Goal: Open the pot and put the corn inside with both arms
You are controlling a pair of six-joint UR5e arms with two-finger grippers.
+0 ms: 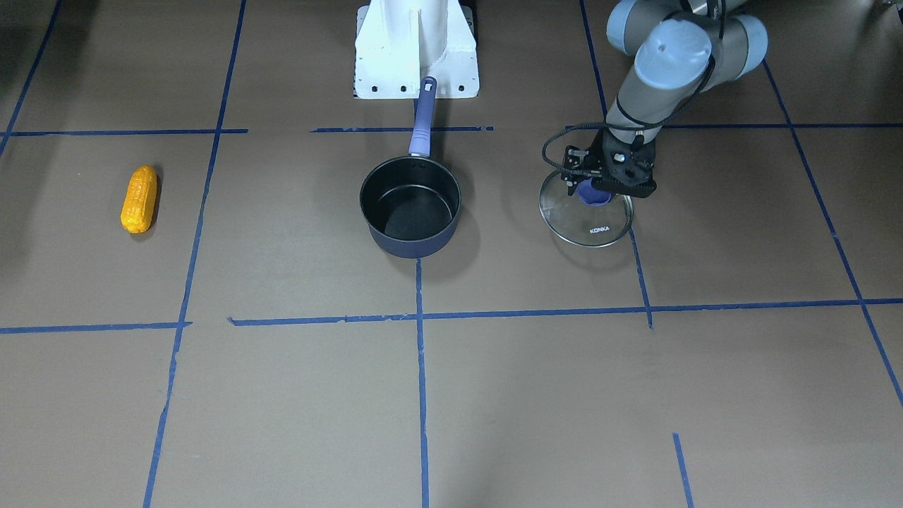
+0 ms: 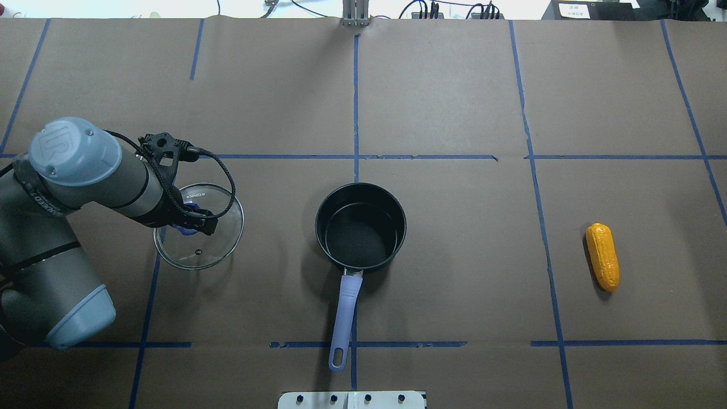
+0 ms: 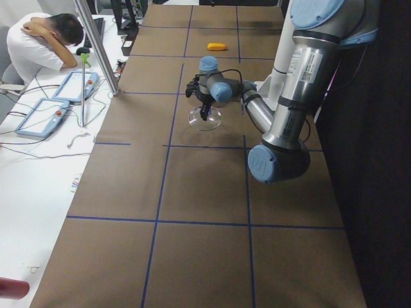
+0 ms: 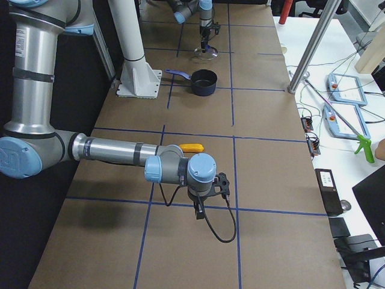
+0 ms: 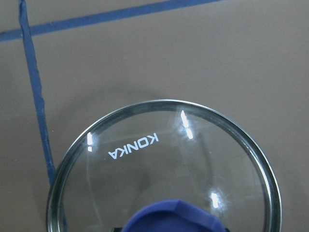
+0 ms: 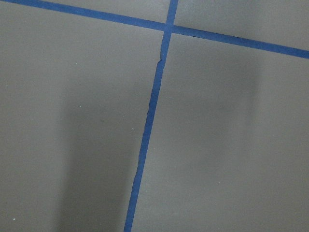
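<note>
The pot [image 1: 413,247] stands open at the table's middle, its black inside empty and its purple handle [image 1: 422,120] pointing toward the robot's base; it also shows in the overhead view [image 2: 319,227]. The glass lid [image 1: 592,226] is off the pot, low at the table on my left side. My left gripper [image 1: 596,190] is shut on its purple knob [image 5: 169,217]. I cannot tell whether the lid touches the table. The corn [image 1: 139,199] lies alone on my right side. My right gripper [image 4: 200,211] hangs over bare table short of the corn [image 4: 192,147]; it is open.
The white arm pedestal [image 1: 416,49] stands just behind the pot's handle. Blue tape lines cross the brown table. A person sits at a side desk [image 3: 45,38] with tablets beyond the table's far edge.
</note>
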